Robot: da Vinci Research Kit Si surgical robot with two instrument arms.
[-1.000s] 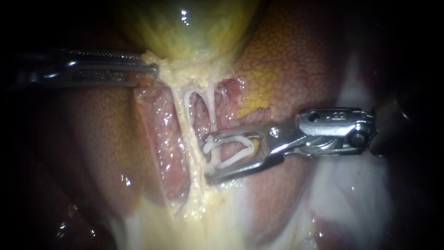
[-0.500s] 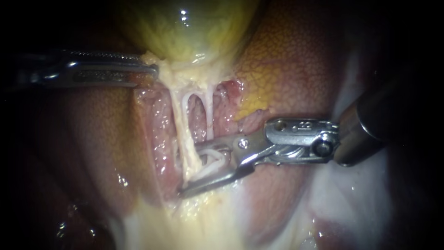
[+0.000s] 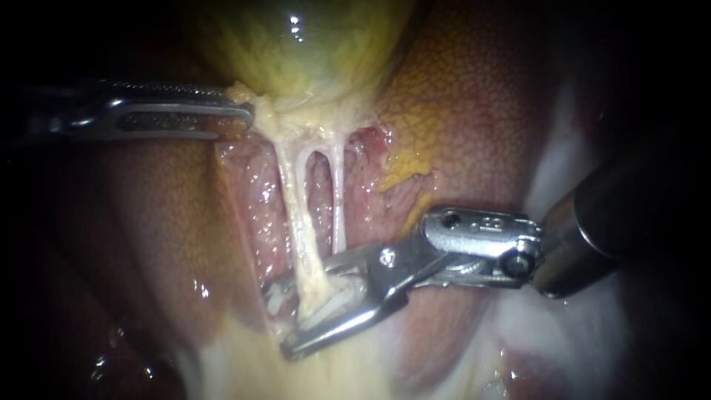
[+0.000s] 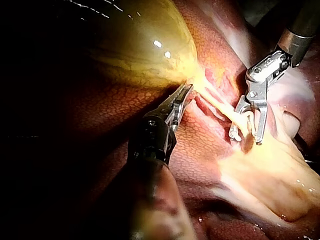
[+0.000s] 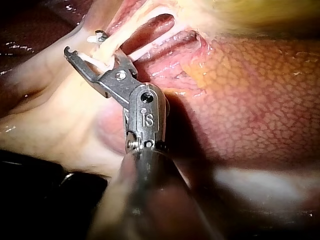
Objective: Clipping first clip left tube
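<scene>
So from where I'm standing: the left instrument (image 3: 248,112), a slim steel shaft with ridged jaws, is clamped on the pale fatty bit at the neck of the glossy yellow-green gallbladder (image 3: 304,44). Its jaws lie together on that tissue. You see the same thing from its own camera, with the tip (image 4: 186,90) pinching right where the gallbladder (image 4: 135,45) narrows.

Two pale tubes run down from that neck over the mottled reddish-brown liver (image 3: 474,96). The left tube (image 3: 292,200) is the thicker, cream-coloured one. The thin whitish right tube (image 3: 338,200) runs just beside it, with a small window of red tissue between them.

The right instrument (image 3: 280,322), shiny metal with a hinged head, has its jaws straddling the left tube low down, well below the gallbladder. One jaw sits on each side of the tube. They're only partly apart, a narrowish gap, and they're carrying a small white plastic clip (image 3: 329,304) whose legs sit around the tube.

The right wrist camera backs that up: the jaws (image 5: 84,44) are around the cream tube (image 5: 127,32), with white clip ends poking out at the tips. Whether the clip is fully squeezed, I can't tell. The right tube sits outside the jaws, beside the upper one.
</scene>
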